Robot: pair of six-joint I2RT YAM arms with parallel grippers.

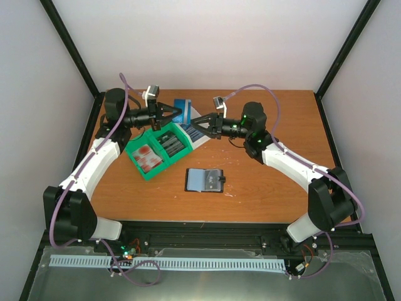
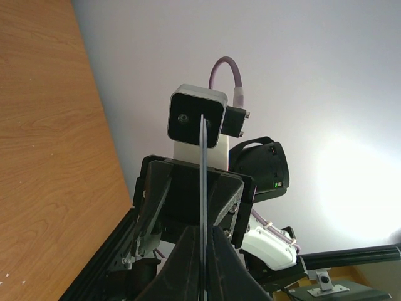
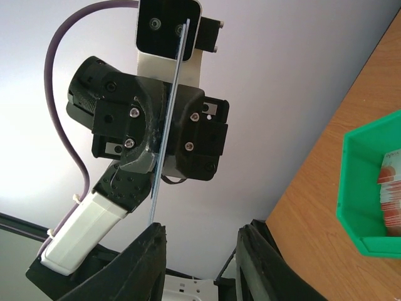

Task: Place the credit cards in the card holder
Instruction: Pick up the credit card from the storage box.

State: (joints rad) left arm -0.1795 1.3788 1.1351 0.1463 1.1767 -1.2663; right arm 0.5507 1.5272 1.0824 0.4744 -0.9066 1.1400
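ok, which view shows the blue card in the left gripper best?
Top external: it alone shows the face of the blue card, pinched in the left gripper. The left wrist and right wrist views both catch it edge-on, just a thin line.

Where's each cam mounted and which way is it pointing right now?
Top external: above and behind the bases, looking down on the table; both arms show.
Left wrist: on the left arm, facing the right arm; left gripper shut on an edge-on credit card.
Right wrist: faces the left arm; open right gripper below.
Shared: all see that card.
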